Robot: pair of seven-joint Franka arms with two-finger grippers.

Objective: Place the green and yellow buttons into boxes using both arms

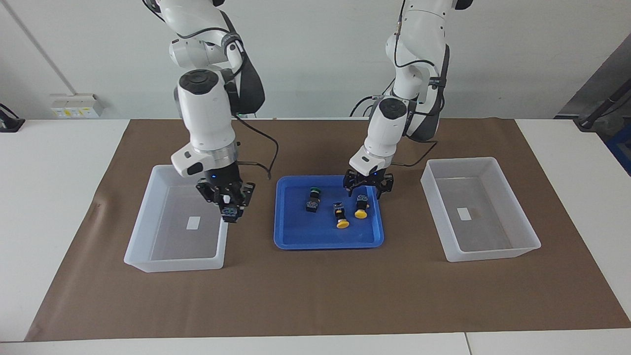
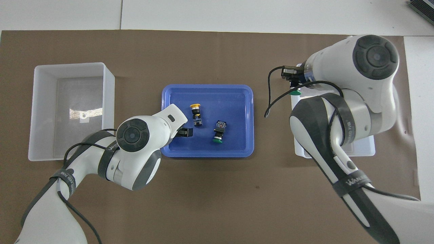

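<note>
The right gripper (image 1: 230, 209), jaws clamped on a green button (image 1: 229, 213), hangs over its box (image 1: 148, 217). The left gripper (image 1: 368, 186), jaws apart, hovers above a yellow button (image 1: 362, 206) in the blue tray (image 1: 296, 241). These look light, stiff and slick-capped, so grip the blocky body.

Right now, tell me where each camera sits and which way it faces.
Facing view: high across the table, looking at the robots; the left arm and right arm come down from the top, the left gripper over the blue tray, the right gripper holding a green button over the edge of the box at the right arm's end.
Overhead view: high above the robots' end, looking forward and steeply down; both arms enter from the bottom.
Shared: the tray, that box and the box at the left arm's end, seen half a turn apart.
</note>
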